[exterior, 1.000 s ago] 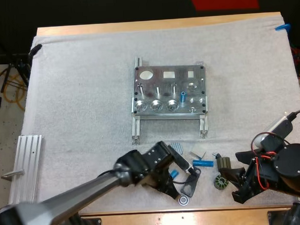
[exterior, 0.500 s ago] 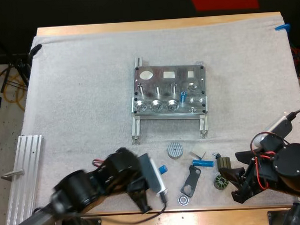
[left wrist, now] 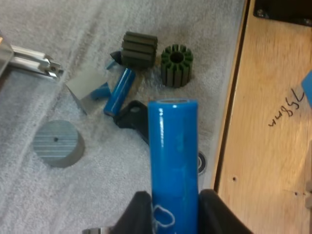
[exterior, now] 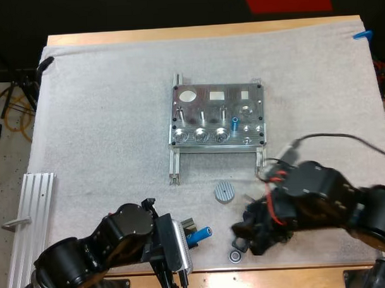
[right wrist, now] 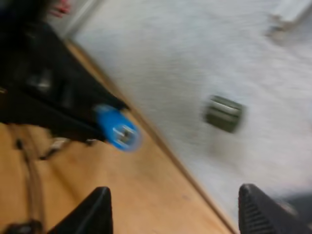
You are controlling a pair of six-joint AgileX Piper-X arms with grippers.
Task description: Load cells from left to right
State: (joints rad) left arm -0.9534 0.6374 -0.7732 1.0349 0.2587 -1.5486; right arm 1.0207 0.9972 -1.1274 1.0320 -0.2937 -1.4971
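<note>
A white, towel-textured mat (exterior: 103, 122) covers most of a wooden table (exterior: 279, 280), and bare wood shows along the near and far sides. Left of the table is dark floor with loops of yellow cable (exterior: 11, 103). A ribbed aluminium rail (exterior: 32, 216) lies beside the mat's near left edge.

A metal fixture (exterior: 207, 99) sits in the middle of the mat. One upright blue cell (exterior: 235, 123) stands in its near row, right of centre.

At the near edge, left of centre, the left gripper (left wrist: 175, 207) pinches a blue cylinder (left wrist: 173, 146) between its black fingers.

The left wrist view looks past that cylinder to loose parts on the mat:
- a second blue cylinder (left wrist: 119, 90) lying flat
- a small metal block (left wrist: 87, 87) touching it
- a dark ribbed block (left wrist: 139, 48)
- a green toothed ring (left wrist: 176, 59)
- a grey disc (left wrist: 58, 143)
- a black bracket (left wrist: 132, 118)

Handwriting marks the bare wood beside them.

The right arm (exterior: 314, 200) reaches blurred over the near right parts. The right gripper (right wrist: 178, 214) has its fingers spread wide with nothing between them. It faces the held cylinder's end, and a dark metal part (right wrist: 223, 113) lies on the mat nearby.
</note>
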